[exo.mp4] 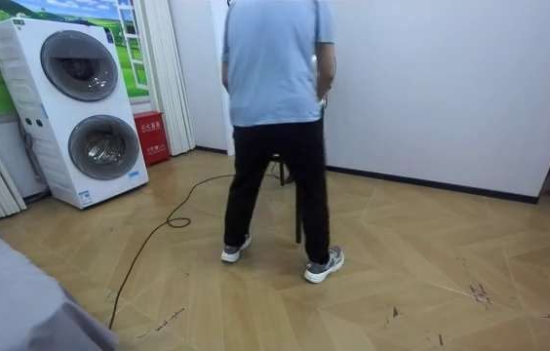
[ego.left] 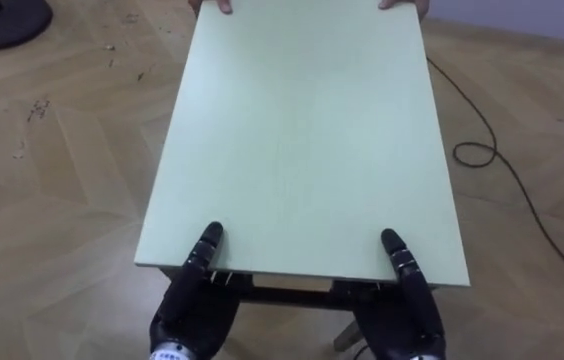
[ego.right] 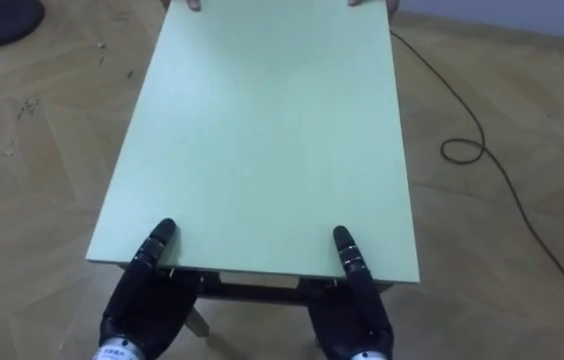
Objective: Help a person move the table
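Table (ego.left: 302, 140), pale green top, runs lengthwise straight out from both hands; its near short edge sits in them, its far short edge is held by the person.

Wood floor (ego.left: 52, 200) on all sides below.

Person (exo.mp4: 275, 117) stands back to the room camera and hides most of the table.

Left hand (ego.left: 194, 300): at the near edge toward the left corner. One digit lies flat on the top and the palm goes under the edge, so the edge reads as pinched between them. Any fingers under the top are hidden.

Right hand (ego.left: 410, 310): same hold, toward the right corner, level with the left.

Person's hands (ego.left: 212, 5): fingertips over the far edge, opposite the robot's hands.

Black cable (ego.left: 482, 150) loops on the floor out beyond the right hand, close to the table's right side.

Judgement: both ends are gripped, so this is the carry step. Whether the legs are off the floor cannot be told.

Next move calls for both hands level with the pinch firm, stepping in time with the person, and steering clear of the cable on the right.
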Motion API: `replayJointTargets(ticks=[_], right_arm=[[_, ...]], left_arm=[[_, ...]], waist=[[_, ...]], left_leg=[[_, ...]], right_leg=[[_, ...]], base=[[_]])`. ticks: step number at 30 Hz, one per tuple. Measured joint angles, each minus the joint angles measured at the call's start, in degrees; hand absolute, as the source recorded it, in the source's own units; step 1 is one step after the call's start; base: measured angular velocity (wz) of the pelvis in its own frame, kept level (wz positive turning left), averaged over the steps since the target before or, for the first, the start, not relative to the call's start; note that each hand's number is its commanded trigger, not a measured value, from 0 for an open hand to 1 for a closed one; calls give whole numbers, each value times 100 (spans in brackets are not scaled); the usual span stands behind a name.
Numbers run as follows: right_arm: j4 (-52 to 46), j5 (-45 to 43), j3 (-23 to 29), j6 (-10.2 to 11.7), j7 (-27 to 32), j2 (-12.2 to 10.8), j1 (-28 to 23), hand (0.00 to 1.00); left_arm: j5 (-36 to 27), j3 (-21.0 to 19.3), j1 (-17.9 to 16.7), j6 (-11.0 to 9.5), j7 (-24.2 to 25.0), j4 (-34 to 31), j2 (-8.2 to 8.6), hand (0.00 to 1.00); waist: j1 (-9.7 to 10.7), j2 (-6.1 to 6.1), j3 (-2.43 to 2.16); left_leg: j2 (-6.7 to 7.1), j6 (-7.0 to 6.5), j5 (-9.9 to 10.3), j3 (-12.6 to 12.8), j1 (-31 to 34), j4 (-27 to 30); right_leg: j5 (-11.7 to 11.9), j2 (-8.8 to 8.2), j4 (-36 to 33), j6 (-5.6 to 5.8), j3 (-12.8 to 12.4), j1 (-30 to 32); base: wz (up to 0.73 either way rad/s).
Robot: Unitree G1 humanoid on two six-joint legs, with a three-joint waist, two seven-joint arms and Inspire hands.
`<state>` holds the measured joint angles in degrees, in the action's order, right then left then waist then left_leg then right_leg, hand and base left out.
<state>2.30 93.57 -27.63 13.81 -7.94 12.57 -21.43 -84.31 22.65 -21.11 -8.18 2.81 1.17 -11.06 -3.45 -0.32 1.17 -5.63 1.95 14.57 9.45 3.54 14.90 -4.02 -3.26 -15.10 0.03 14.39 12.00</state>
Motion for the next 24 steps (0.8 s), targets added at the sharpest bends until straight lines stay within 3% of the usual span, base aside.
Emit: replayJointTargets(ticks=[4, 7, 9, 12, 18, 24], right_arm=[[0, 9, 31, -17, -18, 6, 1, 100], [0, 9, 45, -15, -29, 32, 0, 100], [-1, 21, 95, -20, -52, 72, -9, 100], [-27, -23, 237, -98, -106, 107, -2, 100], [-46, -151, 295, -132, -106, 94, 5, 100], [-45, -323, 412, -285, -102, 88, 50, 100]], left_arm=[[-15, 1, 9, 27, 5, -6, -9, 100], [-17, -2, 18, 56, 5, -5, 0, 100], [-7, 20, 33, 73, 6, -4, 6, 100], [-8, 60, 51, 73, 11, -7, 23, 100], [-16, 78, 27, 44, 12, -7, 68, 100], [-37, 42, -83, 35, 76, -27, 117, 100]], waist=[[34, 39, 5], [140, 75, 11], [250, 108, 4], [325, 260, -16], [173, 419, -12], [-176, 391, -6]], left_leg=[[-42, 74, -47, -437, 145, 74], [-74, 145, -224, -462, 235, 39], [-90, 158, -463, -158, 261, -88], [-119, 97, -885, 675, 302, -365], [-157, 98, -975, 775, 387, -346], [-34, 33, -934, 692, 436, -352]], right_leg=[[-31, -6, 132, -32, 450, -210], [-198, -85, 171, -111, 932, -423], [-302, -170, 180, -119, 1241, -526], [-400, -290, 233, -154, 1836, -652], [-564, -360, 196, -162, 2442, -875], [-636, -499, 69, -49, 2529, -894]], base=[[65], [98], [104], [97], [54], [18]])
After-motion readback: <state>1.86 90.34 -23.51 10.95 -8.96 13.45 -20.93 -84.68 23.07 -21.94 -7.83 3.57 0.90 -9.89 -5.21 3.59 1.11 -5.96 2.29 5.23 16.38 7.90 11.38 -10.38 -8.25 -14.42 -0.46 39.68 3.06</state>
